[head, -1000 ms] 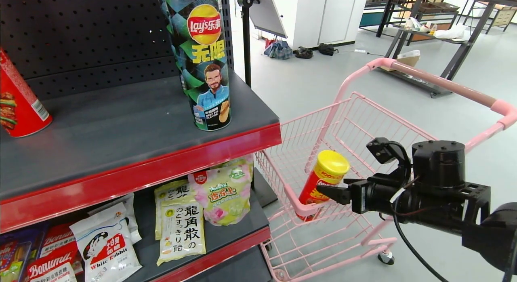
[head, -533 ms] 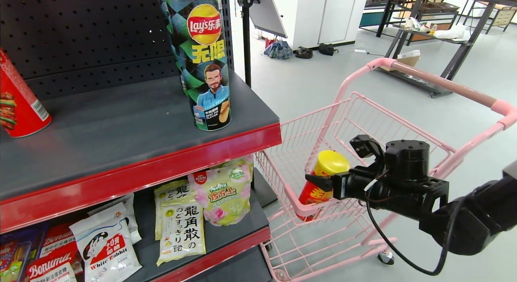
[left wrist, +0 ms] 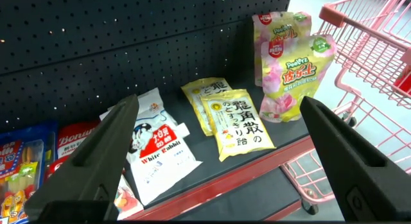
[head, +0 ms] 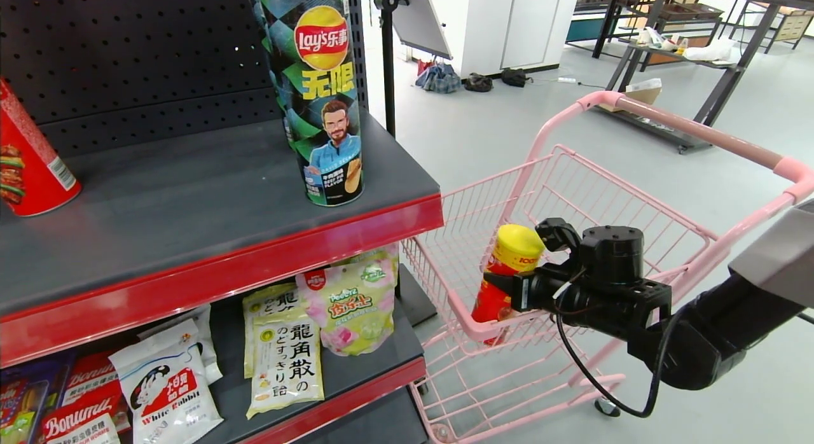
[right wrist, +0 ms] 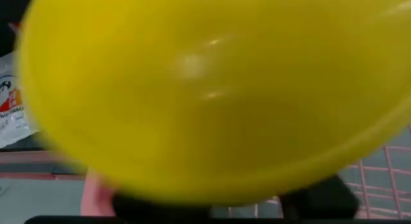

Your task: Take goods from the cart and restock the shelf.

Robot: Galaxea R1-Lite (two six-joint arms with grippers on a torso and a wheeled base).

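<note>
Yellow-lidded red chip can [head: 509,269] upright inside the pink wire cart [head: 636,196], in the basket corner nearest the shelf, close against the wire wall. Right pincer [head: 518,256] level with the can's upper part, its arm stretched across the basket from the handle side, the yellow lid [right wrist: 212,89] very close before the wrist camera. Cannot tell whether closed on the can or merely around it.

Left pincer [left wrist: 218,102] spread wide with nothing in it, facing the lower shelf [left wrist: 257,179]. On that shelf: white candy bag [left wrist: 157,153], two yellow bags [left wrist: 237,124] overlapping, and two pink-and-green pouches [left wrist: 289,63] leaning against the pegboard back.

Upper shelf [head: 191,196] dark grey with a red front edge. Tall green chip tube [head: 321,100] standing near its cart-side end, red tin [head: 28,158] at the far left, the two well apart.
</note>
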